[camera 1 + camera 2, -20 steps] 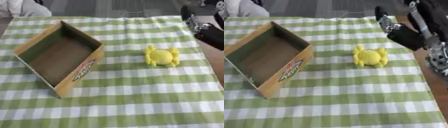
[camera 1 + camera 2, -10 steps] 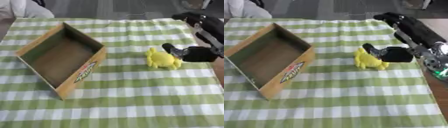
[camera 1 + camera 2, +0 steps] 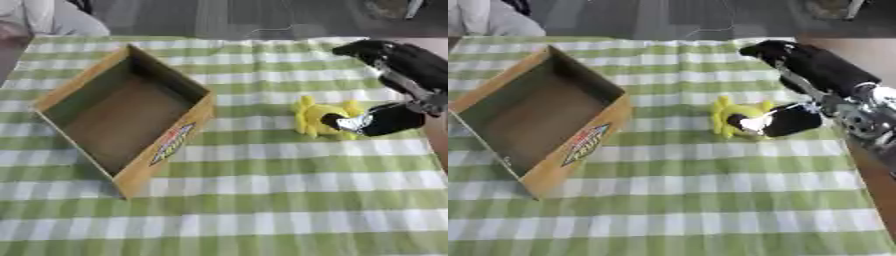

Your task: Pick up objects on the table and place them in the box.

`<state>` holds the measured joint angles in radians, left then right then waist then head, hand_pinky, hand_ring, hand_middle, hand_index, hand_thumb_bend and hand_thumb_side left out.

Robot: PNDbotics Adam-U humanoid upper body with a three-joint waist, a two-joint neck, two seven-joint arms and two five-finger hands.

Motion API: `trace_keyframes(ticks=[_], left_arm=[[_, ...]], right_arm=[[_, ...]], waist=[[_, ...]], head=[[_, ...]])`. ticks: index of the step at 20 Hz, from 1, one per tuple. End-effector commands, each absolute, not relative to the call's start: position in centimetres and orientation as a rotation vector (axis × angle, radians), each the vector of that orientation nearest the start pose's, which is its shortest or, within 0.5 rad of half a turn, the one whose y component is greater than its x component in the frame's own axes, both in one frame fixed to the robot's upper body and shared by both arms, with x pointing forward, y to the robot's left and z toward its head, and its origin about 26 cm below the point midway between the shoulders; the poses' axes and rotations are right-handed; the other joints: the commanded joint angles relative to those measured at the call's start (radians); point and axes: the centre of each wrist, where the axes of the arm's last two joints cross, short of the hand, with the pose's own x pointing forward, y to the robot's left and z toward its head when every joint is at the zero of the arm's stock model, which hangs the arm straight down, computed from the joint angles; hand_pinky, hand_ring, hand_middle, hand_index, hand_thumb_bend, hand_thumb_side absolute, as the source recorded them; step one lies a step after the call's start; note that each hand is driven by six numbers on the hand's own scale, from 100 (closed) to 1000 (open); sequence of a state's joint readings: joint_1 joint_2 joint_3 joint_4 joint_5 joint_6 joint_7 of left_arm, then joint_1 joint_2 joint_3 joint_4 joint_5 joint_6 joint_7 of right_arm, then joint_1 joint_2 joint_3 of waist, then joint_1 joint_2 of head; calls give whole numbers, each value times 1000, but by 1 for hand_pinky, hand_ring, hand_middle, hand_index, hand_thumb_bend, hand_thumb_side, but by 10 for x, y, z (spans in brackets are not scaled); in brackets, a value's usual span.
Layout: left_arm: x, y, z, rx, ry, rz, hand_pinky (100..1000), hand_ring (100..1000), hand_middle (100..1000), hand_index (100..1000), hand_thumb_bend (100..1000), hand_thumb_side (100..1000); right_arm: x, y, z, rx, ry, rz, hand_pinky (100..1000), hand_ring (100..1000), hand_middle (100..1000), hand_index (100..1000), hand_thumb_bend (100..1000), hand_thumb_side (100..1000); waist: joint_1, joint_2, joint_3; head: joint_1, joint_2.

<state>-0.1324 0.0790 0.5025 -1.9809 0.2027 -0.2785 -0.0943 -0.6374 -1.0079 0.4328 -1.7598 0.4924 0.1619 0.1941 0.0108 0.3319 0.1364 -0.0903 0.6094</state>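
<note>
A green-and-white checked cloth (image 3: 262, 200) covers the bench. On its left stands the open brown cardboard box (image 3: 122, 117), empty. The robot's black right hand (image 3: 785, 120) reaches in from the right, hovering above the small yellow soft toy (image 3: 732, 114) near the box; whether its fingers have closed, I cannot tell. The pickup step seems underway; next comes closing, lifting and carrying leftward.

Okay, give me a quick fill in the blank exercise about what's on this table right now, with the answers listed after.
1. The cardboard box holds ____ so far.
2. The yellow toy lies on the box's ____ side.
3. The hand above the toy is the robot's ____ hand.
4. The tablecloth is checked white and ____.

Missing words: nothing; right; right; green
</note>
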Motion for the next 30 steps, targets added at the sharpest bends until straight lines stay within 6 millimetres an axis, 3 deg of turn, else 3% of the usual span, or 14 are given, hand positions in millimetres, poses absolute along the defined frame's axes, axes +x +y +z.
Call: trace_keyframes(ticks=[1, 7, 8, 13, 14, 16, 30], left_arm=[[253, 366, 149, 317, -2441, 204, 744, 636, 592, 737, 100, 912], [253, 366, 148, 320, -2438, 204, 744, 636, 592, 737, 100, 911], [253, 366, 148, 320, -2438, 204, 744, 637, 592, 737, 100, 911], [253, 366, 148, 321, -2436, 204, 744, 637, 592, 737, 100, 911], [253, 366, 148, 321, -2436, 204, 744, 637, 593, 736, 100, 909], [253, 366, 147, 319, -2435, 203, 744, 637, 593, 736, 100, 908], [253, 366, 147, 320, -2430, 203, 744, 638, 594, 736, 100, 909]], right_arm=[[346, -300, 271, -1119, -1514, 1536, 859, 949, 875, 1000, 468, 465], [351, -298, 281, -1076, -1450, 1553, 861, 948, 875, 1000, 453, 451], [351, -298, 283, -1073, -1441, 1559, 876, 946, 894, 1000, 332, 377], [361, -299, 285, -1052, -1348, 1570, 876, 946, 894, 1000, 332, 375], [361, -299, 286, -1046, -1336, 1577, 881, 952, 923, 1000, 416, 354], [366, -298, 282, -1013, -1295, 1600, 882, 953, 927, 1000, 451, 348], [412, -297, 279, -997, -1011, 1726, 870, 966, 936, 1000, 478, 344]], waist=[[-1, -22, 1], [-1, -22, -1], [-2, -22, -1], [-3, -20, -1], [-3, -19, -1], [-4, -17, 1], [-7, -19, -6]], head=[[-3, -3], [0, 0], [0, 0], [-1, 1], [-1, 1], [-3, 3], [-3, 4]])
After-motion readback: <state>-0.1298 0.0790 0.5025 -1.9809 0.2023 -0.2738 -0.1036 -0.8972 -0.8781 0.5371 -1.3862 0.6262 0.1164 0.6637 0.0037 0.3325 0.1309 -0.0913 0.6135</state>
